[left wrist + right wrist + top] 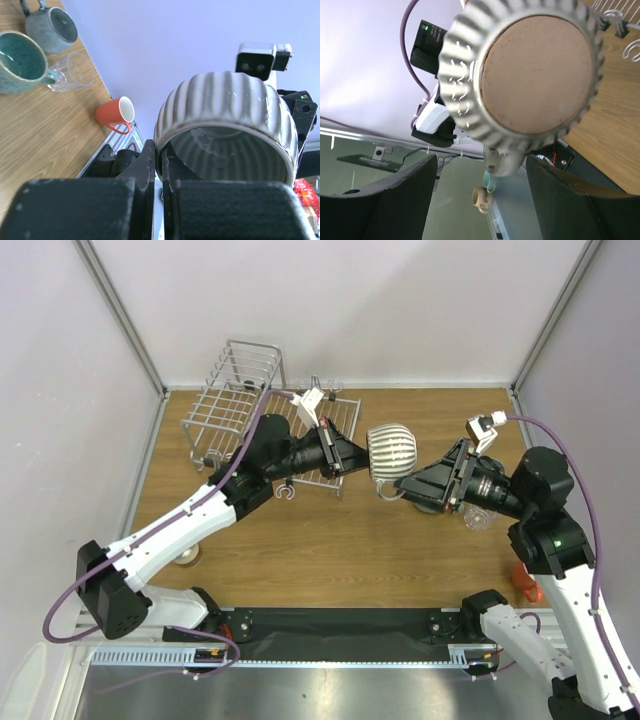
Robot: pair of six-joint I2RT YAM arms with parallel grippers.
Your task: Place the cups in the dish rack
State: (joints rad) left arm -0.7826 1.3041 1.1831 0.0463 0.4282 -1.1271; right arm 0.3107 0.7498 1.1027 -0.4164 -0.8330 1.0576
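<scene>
My left gripper (360, 456) is shut on the rim of the ribbed grey-white cup (391, 450) and holds it on its side above the table, right of the dish rack (240, 405). In the left wrist view the fingers (148, 165) pinch the cup's wall (225, 120). My right gripper (402, 486) is open just right of the cup. In the right wrist view the cup's brown base (535, 75) faces it and its handle (499, 161) hangs between the spread fingers (395, 200). A teal cup (20, 60), a grey mug (52, 27), a clear glass (70, 72) and an orange-red cup (115, 112) stand on the table.
The clear glass (478, 518) sits under my right arm, the orange-red cup (527, 585) near its base. A beige cup (187, 557) sits by my left arm. The right wrist view shows a teal cup (490, 179) and a beige cup (481, 199) far below, and a rack corner (620, 15).
</scene>
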